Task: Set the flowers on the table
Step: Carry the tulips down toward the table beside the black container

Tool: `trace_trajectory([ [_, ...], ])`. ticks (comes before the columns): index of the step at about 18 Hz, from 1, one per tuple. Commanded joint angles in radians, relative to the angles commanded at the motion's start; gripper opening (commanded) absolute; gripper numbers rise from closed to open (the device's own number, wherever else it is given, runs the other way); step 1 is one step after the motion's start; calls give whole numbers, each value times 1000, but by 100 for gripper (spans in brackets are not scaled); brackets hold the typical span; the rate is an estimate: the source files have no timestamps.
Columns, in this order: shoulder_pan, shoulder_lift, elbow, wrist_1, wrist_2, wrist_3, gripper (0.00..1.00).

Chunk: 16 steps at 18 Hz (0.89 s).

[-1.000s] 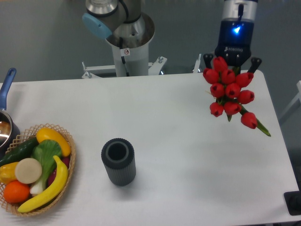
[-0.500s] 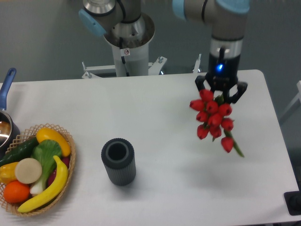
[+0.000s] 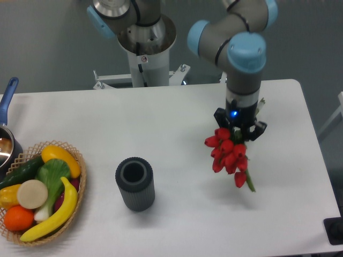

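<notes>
Gripper (image 3: pixel 239 130), black two-finger type on the grey arm with pale blue joint caps, is pinched on the bunch of red tulips with green stems (image 3: pixel 228 155); blooms hang below the fingers, tilted, one bloom and a stem tip trailing lowest. Landmark: dark grey ribbed cylindrical vase (image 3: pixel 135 183). Flowers sit to the right of the vase and slightly farther back, well apart from it, above the white matte rectangular table (image 3: pixel 177 123); cannot tell whether the lowest bloom touches the surface. Judgement on step in hand: lower straight down until the bunch rests along the tabletop, then part the fingers only once weight is taken, so that the blooms do not drop or roll; keep clear of the vase side. Containers: vase stands upright, mouth open, interior dark, nothing visible inside. Woven tan wicker basket (image 3: pixel 75 184), left of the vase, holds a yellow banana, an orange, green vegetables and a pale round slice. Metal pot with blue handle (image 3: pixel 7 101) beyond the basket, contents unclear.
</notes>
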Motion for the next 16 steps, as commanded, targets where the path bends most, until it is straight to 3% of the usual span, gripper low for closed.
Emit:
trace_trajectory([
  [5,-21,-71,22,2,2,0,41],
  [10,-28,-94,22,3,2,-2,41],
  [16,-29,-106,17,8,2,0,55],
])
